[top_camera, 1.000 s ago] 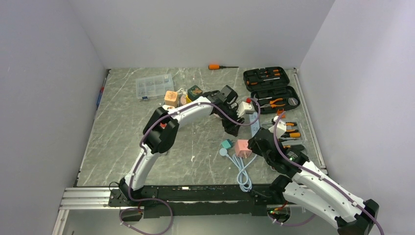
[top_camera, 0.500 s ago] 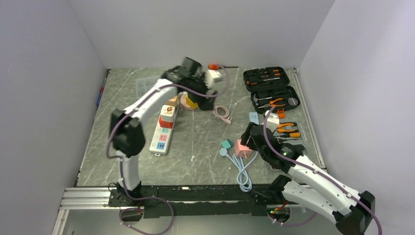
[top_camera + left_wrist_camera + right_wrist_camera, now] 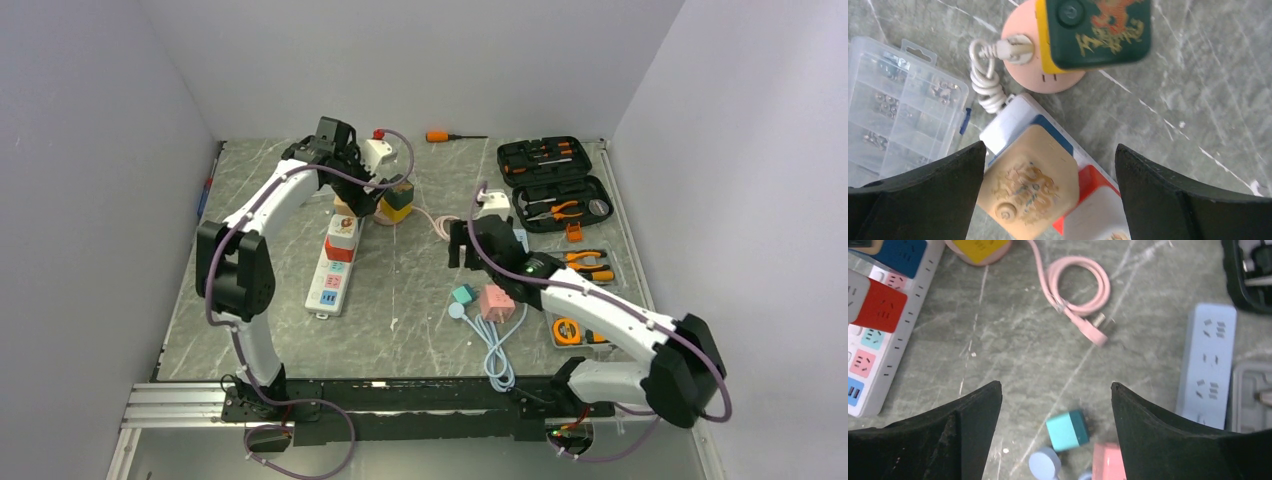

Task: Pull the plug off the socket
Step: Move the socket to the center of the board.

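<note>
A white power strip lies left of centre. A tan cube plug and a red-and-white plug sit in its far end. My left gripper hangs over that end, open. In the left wrist view the tan plug lies between my open fingers, not touched, with the gripper above it and the red-and-white plug beside it. My right gripper is open and empty over bare table. Its wrist view shows the gripper above a loose teal plug.
A green cube on a yellow block and pink round base stands next to the strip. A clear parts box, a coiled pink cable, a light-blue strip, a pink plug, open tool cases and pliers lie around.
My left arm swung from the middle to the left over the power strip. My right arm moved forward and left, over the teal plug.
</note>
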Motion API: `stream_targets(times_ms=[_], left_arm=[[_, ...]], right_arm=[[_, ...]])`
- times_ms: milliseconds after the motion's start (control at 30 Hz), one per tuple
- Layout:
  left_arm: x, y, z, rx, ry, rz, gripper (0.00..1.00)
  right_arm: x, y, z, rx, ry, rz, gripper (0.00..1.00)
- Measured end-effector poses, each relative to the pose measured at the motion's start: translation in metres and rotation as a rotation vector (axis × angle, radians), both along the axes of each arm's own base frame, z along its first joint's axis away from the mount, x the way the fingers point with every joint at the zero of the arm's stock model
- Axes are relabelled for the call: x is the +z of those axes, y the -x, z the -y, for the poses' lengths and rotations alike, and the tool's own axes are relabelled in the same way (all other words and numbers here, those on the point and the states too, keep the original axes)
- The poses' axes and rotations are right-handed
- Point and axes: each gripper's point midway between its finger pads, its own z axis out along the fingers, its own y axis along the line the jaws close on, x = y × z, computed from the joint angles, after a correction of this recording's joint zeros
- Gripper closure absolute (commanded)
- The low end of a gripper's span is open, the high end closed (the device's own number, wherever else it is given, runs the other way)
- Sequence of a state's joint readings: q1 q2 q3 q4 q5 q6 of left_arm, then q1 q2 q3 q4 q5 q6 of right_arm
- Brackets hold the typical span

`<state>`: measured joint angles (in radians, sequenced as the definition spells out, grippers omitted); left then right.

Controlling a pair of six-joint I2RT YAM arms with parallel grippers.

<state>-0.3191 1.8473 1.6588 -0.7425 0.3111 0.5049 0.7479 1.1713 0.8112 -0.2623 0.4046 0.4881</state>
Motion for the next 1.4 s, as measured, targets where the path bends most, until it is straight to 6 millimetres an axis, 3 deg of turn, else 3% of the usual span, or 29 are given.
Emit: stream_targets(times_ms=[167,400,500,667,767,867,1033,1267,1400], left_arm=[[-0.019,-0.015,-0.009,0.018,-0.017,-0.006,0.01],[-0.035,-0.015,-0.037,0.060,-0.012,-0.050,0.01],[-0.038,-0.009,-0.046,0.070,0.011,-0.046,0.01],[-0.042,0.011,-0.064,0.088,0.015,-0.059,0.01],[-0.048,0.021,-0.071,0.088,0.011,-0.072,0.01],[-0.056,0.034,-0.076,0.079,0.003,-0.085,0.01],[-0.064,0.051,-0.088,0.081,0.008,-0.110,0.01],[-0.075,0.071,-0.102,0.089,0.010,-0.146,0.01],[-0.075,0.078,-0.104,0.077,0.011,-0.140,0.01]], right_arm=[[-0.002,-0.027,-0.025,0.091,0.059,0.058,0.14],[-0.038,-0.074,-0.039,0.179,0.143,0.079,0.14],[-0.050,-0.103,-0.043,0.187,0.153,0.071,0.15],[-0.052,-0.153,-0.065,0.212,0.128,0.100,0.17],[-0.058,-0.168,-0.081,0.247,0.112,0.114,0.19],[-0.076,-0.174,-0.091,0.277,0.112,0.094,0.25],[-0.112,-0.166,-0.095,0.288,0.106,0.015,0.31],[-0.123,-0.151,-0.094,0.269,0.044,-0.007,0.45],[-0.123,-0.123,-0.084,0.251,0.009,-0.041,0.48]])
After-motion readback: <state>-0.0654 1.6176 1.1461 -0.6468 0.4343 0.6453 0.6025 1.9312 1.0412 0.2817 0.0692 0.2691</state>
